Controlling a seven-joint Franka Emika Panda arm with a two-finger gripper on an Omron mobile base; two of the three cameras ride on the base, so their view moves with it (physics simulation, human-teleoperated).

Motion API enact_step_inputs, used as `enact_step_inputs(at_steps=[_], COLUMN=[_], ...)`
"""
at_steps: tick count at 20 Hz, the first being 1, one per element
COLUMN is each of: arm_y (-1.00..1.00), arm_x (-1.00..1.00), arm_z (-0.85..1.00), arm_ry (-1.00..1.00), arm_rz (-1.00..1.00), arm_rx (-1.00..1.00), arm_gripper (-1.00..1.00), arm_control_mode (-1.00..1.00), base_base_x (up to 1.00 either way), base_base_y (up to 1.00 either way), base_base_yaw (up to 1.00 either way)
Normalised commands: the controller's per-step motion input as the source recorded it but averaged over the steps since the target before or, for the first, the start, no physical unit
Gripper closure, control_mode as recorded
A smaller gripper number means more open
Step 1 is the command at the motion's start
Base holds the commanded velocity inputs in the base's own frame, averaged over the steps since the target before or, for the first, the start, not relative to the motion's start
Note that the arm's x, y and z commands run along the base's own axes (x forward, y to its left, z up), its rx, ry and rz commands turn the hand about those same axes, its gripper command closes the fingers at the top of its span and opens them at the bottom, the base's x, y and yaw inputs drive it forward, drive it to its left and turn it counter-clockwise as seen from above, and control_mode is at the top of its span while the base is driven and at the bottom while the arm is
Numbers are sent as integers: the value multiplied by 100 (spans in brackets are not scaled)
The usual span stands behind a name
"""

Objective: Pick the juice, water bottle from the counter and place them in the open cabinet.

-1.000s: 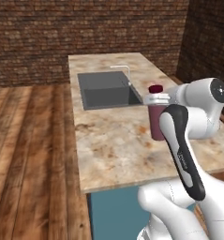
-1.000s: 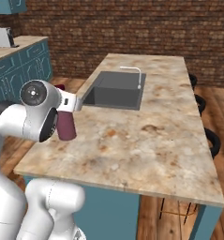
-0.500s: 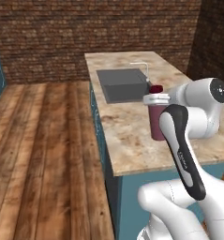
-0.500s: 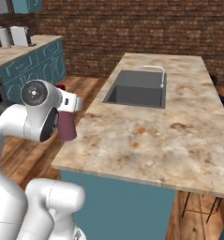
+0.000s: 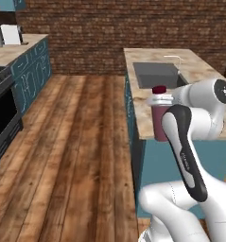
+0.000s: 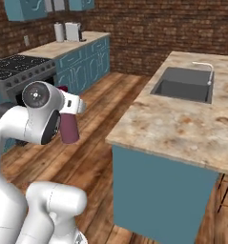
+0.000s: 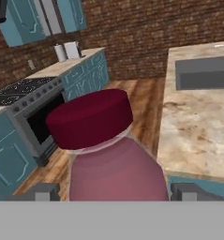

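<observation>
The pincer [image 7: 114, 191] is pinching the juice [image 7: 111, 154]: in the hand view its two dark fingertips [image 7: 45, 191] sit on either side of the bottle's body, pressed to its sides, with the maroon cap standing above them. The juice [image 5: 159, 113] is off the tabletop, carried upright in the air beside the arm. In the left base view it hangs over the near left corner of the tabletop [image 5: 190, 94]; in the right base view the juice [image 6: 67, 125] is well apart from the tabletop [image 6: 182, 124], out over the wooden floor [image 6: 101, 143] on the side of the tabletop's long left edge.

A sink [image 6: 184, 85] with a thin tap [image 6: 206, 69] is set into the far part of the tabletop, and the near end, toward its front edge, is bare marbled stone. Between the tabletop's left edge and the run of teal base cabinets [image 5: 31, 71] along the far wall lies a wide strip of open plank floor. A dark stove [image 6: 15, 66] stands in that run, with a paper roll [image 6: 59, 32] and a toaster [image 6: 73, 31] on the far worktop. Teal wall cabinets [image 7: 43, 18] hang above it, against the brick wall [image 5: 133, 28].
</observation>
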Motion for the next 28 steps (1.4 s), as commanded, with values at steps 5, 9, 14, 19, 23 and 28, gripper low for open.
enact_step_inputs(at_steps=[5, 9, 14, 19, 23, 28], arm_y=[0, 0, 0, 0, 0, 0], arm_x=[0, 0, 0, 0, 0, 0], arm_z=[0, 0, 0, 0, 0, 0], arm_ry=[0, 0, 0, 0, 0, 0], arm_rz=[0, 0, 0, 0, 0, 0], arm_rx=[0, 0, 0, 0, 0, 0], arm_gripper=[100, 100, 100, 100, 100, 100], arm_control_mode=[100, 100, 100, 100, 100, 100], base_base_x=[-3, -12, -9, -16, -2, 57], base_base_y=[1, 23, 25, 29, 39, 35], base_base_yaw=[33, 33, 42, 41, 36, 31])
